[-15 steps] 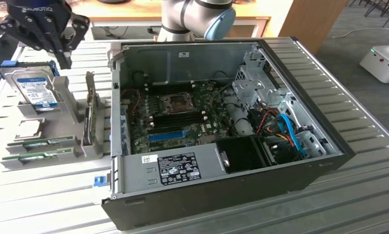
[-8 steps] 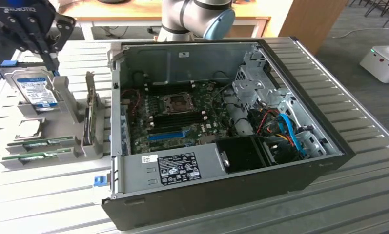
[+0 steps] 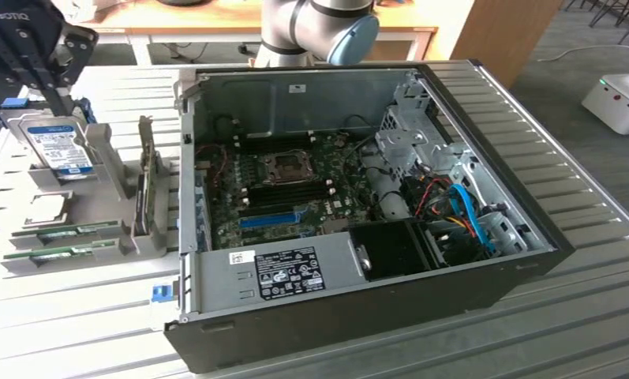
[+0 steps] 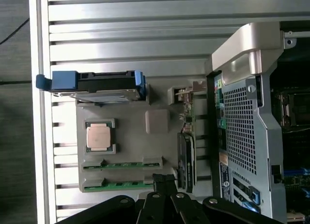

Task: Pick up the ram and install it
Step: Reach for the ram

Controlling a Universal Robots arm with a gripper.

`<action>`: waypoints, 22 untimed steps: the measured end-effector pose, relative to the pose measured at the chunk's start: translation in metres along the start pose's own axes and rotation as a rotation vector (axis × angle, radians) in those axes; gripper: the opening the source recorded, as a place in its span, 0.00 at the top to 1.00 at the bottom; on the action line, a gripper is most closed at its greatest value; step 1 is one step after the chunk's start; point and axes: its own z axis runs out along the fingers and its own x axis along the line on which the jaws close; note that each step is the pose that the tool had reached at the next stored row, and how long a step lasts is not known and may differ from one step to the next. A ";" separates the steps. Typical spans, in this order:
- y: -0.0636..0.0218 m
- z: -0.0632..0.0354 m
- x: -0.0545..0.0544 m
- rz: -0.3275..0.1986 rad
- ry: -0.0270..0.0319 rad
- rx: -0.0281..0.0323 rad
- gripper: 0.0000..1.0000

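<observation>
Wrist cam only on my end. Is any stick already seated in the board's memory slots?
Observer: No. In the exterior view the long dark slots beside the CPU socket look bare; I see no green stick standing in them.
Operator: And how high are we hanging?
Observer: High. The gripper, jaws shut and empty, hangs in the air well above the grey holder where both ram sticks lie, and it touches nothing.
</observation>
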 end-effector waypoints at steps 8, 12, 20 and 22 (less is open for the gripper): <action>-0.0016 0.0014 0.021 0.000 0.0073 0.0006 0.89; -0.0026 0.0024 0.033 0.001 0.0140 0.0011 0.89; -0.0040 0.0043 0.051 0.001 0.0309 0.0024 0.89; -0.0042 0.0046 0.053 0.002 0.0334 0.0027 0.89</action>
